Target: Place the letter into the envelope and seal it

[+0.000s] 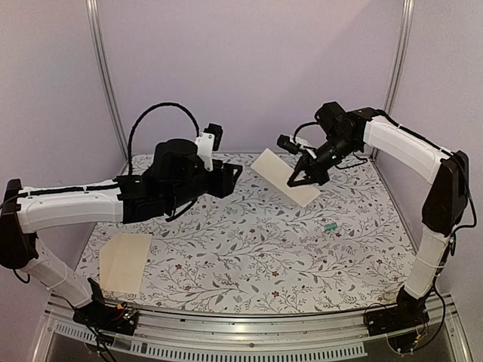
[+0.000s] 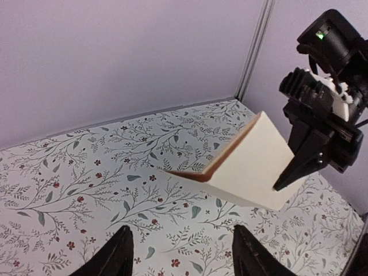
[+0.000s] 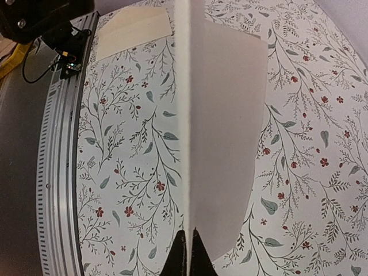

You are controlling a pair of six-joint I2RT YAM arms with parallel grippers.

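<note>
My right gripper [image 1: 298, 179] is shut on one edge of the plain cream envelope [image 1: 272, 167] and holds it tilted in the air above the back middle of the table. In the right wrist view the envelope [image 3: 224, 115] is seen edge-on, rising from the closed tips [image 3: 188, 253]. In the left wrist view the envelope [image 2: 259, 161] shows a brown inner edge where it gapes. My left gripper [image 1: 234, 175] is open and empty [image 2: 187, 256], a short way to the left of the envelope. The tan creased letter [image 1: 124, 259] lies flat at the front left [image 3: 135, 29]; no print shows.
A small green object [image 1: 330, 225] lies on the floral tablecloth [image 1: 249, 249] at the right. A metal rail [image 1: 249, 320] runs along the near edge. Lilac walls close in the back and sides.
</note>
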